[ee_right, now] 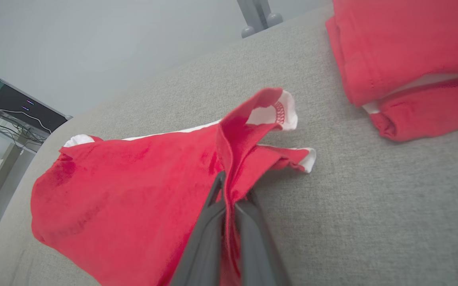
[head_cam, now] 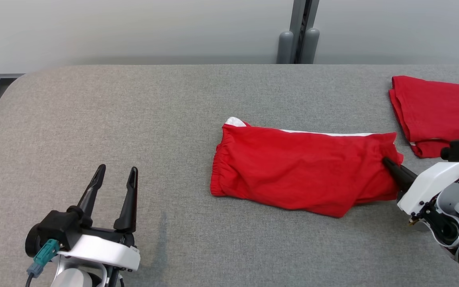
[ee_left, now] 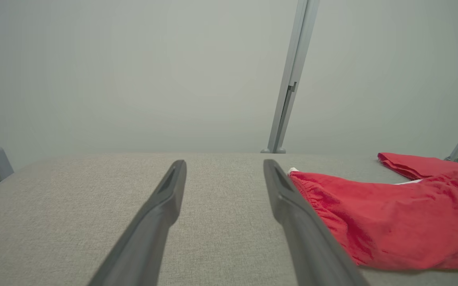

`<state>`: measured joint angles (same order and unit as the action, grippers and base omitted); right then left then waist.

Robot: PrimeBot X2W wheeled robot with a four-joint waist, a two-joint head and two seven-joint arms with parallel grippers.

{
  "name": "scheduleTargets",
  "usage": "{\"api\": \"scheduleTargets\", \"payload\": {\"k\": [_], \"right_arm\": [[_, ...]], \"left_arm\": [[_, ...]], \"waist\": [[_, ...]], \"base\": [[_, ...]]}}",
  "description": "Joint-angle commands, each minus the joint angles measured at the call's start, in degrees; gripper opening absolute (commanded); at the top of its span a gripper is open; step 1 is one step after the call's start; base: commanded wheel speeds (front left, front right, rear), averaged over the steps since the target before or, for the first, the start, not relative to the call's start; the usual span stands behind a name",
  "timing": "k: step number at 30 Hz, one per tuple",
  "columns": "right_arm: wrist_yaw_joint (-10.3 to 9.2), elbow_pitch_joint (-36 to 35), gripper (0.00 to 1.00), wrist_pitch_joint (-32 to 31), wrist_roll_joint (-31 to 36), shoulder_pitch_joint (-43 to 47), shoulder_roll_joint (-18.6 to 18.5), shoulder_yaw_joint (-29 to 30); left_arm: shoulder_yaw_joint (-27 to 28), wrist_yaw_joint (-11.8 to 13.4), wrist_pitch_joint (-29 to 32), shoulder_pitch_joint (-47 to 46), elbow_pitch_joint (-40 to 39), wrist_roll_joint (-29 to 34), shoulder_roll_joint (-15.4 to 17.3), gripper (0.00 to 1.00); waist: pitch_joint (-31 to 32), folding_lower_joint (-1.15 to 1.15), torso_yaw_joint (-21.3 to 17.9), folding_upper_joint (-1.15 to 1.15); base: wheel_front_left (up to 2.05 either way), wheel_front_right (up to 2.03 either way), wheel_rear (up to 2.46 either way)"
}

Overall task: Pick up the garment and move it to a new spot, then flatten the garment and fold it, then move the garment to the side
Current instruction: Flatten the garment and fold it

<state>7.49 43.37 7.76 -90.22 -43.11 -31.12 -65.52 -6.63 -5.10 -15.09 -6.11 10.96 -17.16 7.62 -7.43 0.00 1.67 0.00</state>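
Observation:
The garment (head_cam: 297,165) is a pair of red shorts with white trim, folded and lying across the middle of the grey table (head_cam: 134,119). It also lies at the right of the left wrist view as the garment (ee_left: 392,222). My right gripper (head_cam: 389,163) is shut on its right end. In the right wrist view the two fingers pinch a raised ridge of the garment (ee_right: 133,198) at the gripper (ee_right: 231,190). My left gripper (head_cam: 117,172) stands open over bare table at the lower left, well apart from the cloth, as the left gripper (ee_left: 223,171) confirms.
A second folded red cloth (head_cam: 440,111) lies at the table's far right edge, close beyond my right arm. A grey post (head_cam: 301,36) stands behind the table. A rack with equipment (ee_right: 18,115) stands off the table's left end.

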Motion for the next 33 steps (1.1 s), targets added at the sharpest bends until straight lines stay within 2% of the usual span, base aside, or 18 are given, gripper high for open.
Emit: {"api": "scheduleTargets", "payload": {"k": [1,10,15,21,23,33], "right_arm": [[0.03,0.3,0.00,0.7,-0.2,0.6,-0.5,0.3],[0.03,1.0,0.00,1.2,1.1,-0.1,-3.9,0.5],[0.03,-0.4,0.00,1.2,3.1,-1.6,-4.4,-0.5],[0.03,-2.3,0.03,0.3,6.5,-5.4,-2.4,-2.3],[0.03,-2.6,0.00,-0.4,7.1,-6.7,-1.3,-2.7],[0.03,-2.1,0.00,-7.3,8.8,-10.3,4.4,-5.0]], "left_arm": [[0.4,-0.6,0.0,0.5,0.2,0.7,-0.3,1.00],[1.5,-2.1,0.0,0.8,1.7,2.4,-1.9,1.00],[1.8,-2.3,0.0,1.0,2.3,2.5,-2.2,1.00],[2.0,-2.5,0.0,0.7,2.8,2.2,-3.0,1.00],[1.7,-2.4,0.0,0.4,3.0,1.9,-3.2,1.00],[0.4,-2.4,0.0,-0.4,4.1,0.8,-3.7,1.00]], "waist": [[0.0,0.00,0.1,0.00],[0.6,0.00,1.0,0.00],[1.0,0.00,1.7,0.00],[1.2,0.00,3.0,0.00],[1.1,0.00,3.9,0.00],[0.6,0.00,8.9,0.00]], "base": [[0.00,0.00,0.00],[0.00,0.00,0.00],[0.00,0.00,0.00],[0.00,0.00,0.00],[0.00,0.00,0.00],[0.00,0.00,0.00]]}}
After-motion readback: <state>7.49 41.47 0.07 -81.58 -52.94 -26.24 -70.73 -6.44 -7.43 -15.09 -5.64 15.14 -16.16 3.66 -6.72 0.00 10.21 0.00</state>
